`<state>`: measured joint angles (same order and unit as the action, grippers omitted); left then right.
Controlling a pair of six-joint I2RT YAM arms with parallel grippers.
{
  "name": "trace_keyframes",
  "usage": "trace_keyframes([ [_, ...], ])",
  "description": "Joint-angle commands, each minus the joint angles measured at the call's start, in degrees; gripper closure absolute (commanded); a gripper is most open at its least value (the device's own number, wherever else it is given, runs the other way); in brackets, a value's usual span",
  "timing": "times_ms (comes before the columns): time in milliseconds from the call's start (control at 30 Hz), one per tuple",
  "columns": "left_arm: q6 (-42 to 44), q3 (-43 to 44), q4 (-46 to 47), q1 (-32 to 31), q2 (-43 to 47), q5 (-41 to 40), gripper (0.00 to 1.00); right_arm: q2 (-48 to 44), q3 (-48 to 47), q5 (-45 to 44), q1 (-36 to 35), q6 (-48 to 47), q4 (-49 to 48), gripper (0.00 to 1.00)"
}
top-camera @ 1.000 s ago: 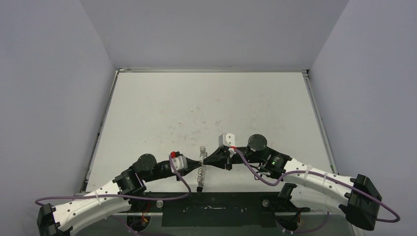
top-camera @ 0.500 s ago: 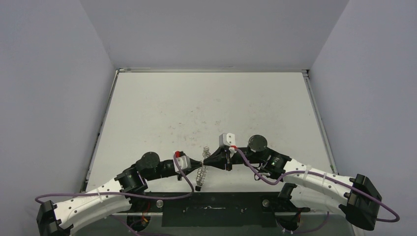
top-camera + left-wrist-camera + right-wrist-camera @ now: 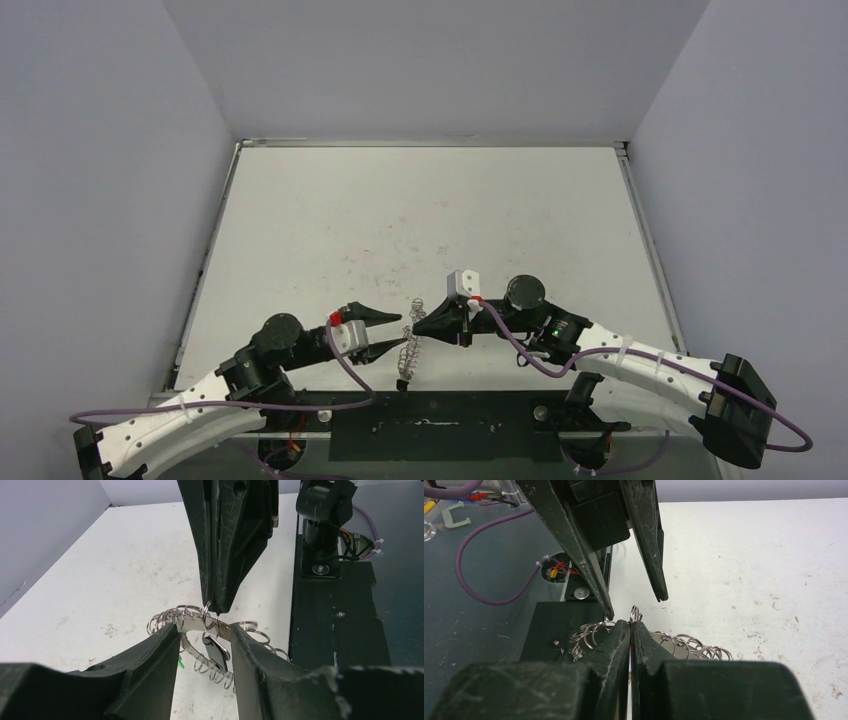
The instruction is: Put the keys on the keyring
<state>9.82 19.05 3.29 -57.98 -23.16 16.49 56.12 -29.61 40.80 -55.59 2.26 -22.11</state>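
Top view: the right hand (image 3: pixel 420 325) was pinched shut on the keyring (image 3: pixel 409 350), which hung below its tips. The left hand (image 3: pixel 400 333) stood wide and empty, straddling the ring, and a nudge from it could probably swing the ring out of so thin a pinch. Left wrist view: the ring showed as a silvery band rimmed with wire loops, with one black-headed key (image 3: pixel 216 652) against it beneath the right hand; right wrist view: only one small loop was clamped.

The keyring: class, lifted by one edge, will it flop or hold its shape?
The keyring, pinched by the right gripper, probably holds its shape: its flat metal band looks rigid. Its small rim loops likely rattle and snag. The black-headed key hanging at its centre would probably swing.
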Motion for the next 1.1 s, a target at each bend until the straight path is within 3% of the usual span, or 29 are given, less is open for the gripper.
trace_keyframes([
  [0, 0.9, 3.3, 3.5, 0.0, -0.3, 1.1, 0.60, -2.0, -0.5, 0.8, -0.3, 0.3, -6.0, 1.00],
  [67, 0.8, 3.8, 3.6, 0.0, -1.6, 1.6, 0.63, -2.0, -0.5, 0.9, -0.3, 0.4, -5.8, 1.00],
  [167, 0.9, 5.0, 3.6, -0.1, -4.0, 2.4, 0.76, -1.9, -0.6, 1.0, -0.4, 0.3, -5.6, 1.00],
  [367, 1.3, 6.4, 4.2, -0.1, -7.1, 4.4, 0.86, -1.9, -0.6, 1.1, -0.4, 0.1, -5.3, 1.00],
  [500, 1.8, 6.9, 2.5, 0.0, -7.7, 4.7, 1.00, -2.0, -0.8, 0.8, -0.4, -0.1, -5.0, 1.00],
  [700, 2.9, 9.1, -3.0, -0.1, -7.5, 3.4, 1.00, -2.0, -1.1, 0.1, -0.4, -1.0, -3.3, 1.00],
  [933, 5.4, 16.4, -15.0, 0.0, -10.9, 1.0, 1.00, -3.3, -2.6, -2.4, -0.4, -4.5, 2.8, 0.62],
  [1067, 7.4, 22.1, -23.5, 0.0, -15.0, 0.8, 1.00, -4.4, -3.3, -3.9, -0.4, -6.4, 5.8, 0.52],
])
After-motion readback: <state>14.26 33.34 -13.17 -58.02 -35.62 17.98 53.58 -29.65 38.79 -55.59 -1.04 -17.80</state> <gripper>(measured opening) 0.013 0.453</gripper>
